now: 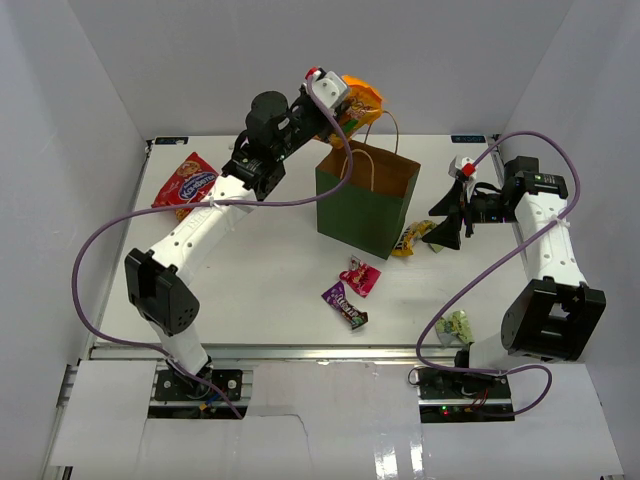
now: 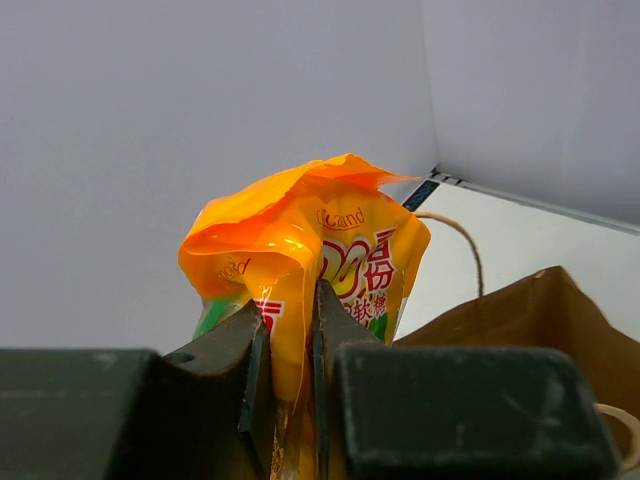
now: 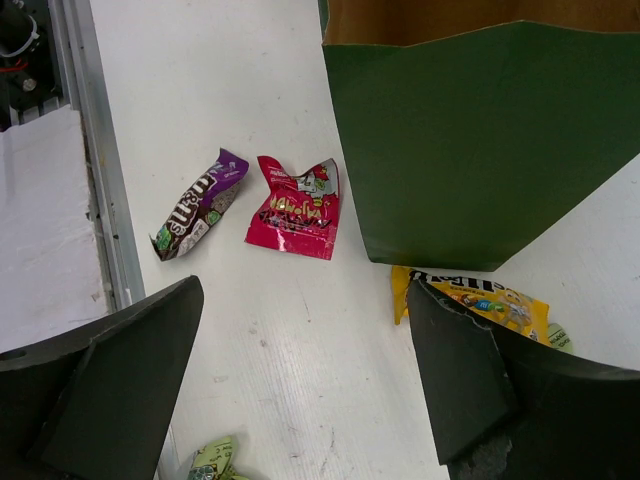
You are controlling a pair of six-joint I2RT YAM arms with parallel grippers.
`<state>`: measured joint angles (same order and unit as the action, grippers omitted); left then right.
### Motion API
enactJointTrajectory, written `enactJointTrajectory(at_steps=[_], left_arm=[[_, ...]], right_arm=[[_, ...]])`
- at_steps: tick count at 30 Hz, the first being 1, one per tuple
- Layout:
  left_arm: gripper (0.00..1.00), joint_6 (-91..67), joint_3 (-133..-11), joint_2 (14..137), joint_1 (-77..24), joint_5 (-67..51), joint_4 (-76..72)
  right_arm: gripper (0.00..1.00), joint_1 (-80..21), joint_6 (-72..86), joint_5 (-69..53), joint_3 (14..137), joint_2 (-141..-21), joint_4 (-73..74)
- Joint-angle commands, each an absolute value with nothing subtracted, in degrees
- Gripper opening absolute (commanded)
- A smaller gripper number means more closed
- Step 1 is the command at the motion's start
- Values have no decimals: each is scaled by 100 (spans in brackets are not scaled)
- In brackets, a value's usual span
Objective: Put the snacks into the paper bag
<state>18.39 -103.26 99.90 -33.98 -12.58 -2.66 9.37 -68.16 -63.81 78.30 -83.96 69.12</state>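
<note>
7 snacks show. At the top view's upper left the red chip bag (image 1: 186, 180) lies on the bench (image 1: 270, 260). Right of it the left claw (image 1: 343, 108) grips the orange-yellow bag (image 1: 362, 95), held high beside the rim of the paper bag (image 1: 365, 205), likely to clear it before dropping. Below the bag lie the pink wrapper (image 1: 360, 276) and purple wrapper (image 1: 343, 303), the yellow candy pack (image 1: 412, 238) at its lower-right corner. Rightmost, the right claw (image 1: 450, 215) hangs spread, empty, with the light-green wrapper (image 1: 457, 326) lower in the frame.

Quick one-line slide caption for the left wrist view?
Left claw pinching the crumpled orange-yellow bag, the paper bag showing brown at lower right.
</note>
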Motion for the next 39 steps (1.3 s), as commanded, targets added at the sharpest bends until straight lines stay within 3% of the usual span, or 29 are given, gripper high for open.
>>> enactJointTrajectory(at_steps=[1, 12, 24, 31, 35, 38, 39], left_arm=[[0, 1626, -10275, 9211, -3428, -1687, -1124], [0, 1266, -9651, 8859, -3428, -2215, -1151], [0, 1125, -9615, 9343, -3428, -2434, -1143], [7, 1081, -9624, 9501, -3428, -2522, -1081], [20, 993, -9589, 9545, -3428, -2601, -1046], [40, 932, -9563, 9562, -3428, -2654, -1037], [53, 923, -9563, 9562, -3428, -2663, -1037]], right_arm=[[88, 941, -6935, -6548, 7840, -8437, 7040], [88, 949, -6935, -6495, 7857, -8499, 7040], [88, 949, -6943, -6495, 7875, -8490, 7058], [88, 949, -6961, -6486, 7875, -8490, 7075], [88, 940, -6970, -6486, 7910, -8499, 7084], [88, 949, -6961, -6495, 7928, -8508, 7093], [88, 949, -6961, -6504, 7928, -8508, 7093]])
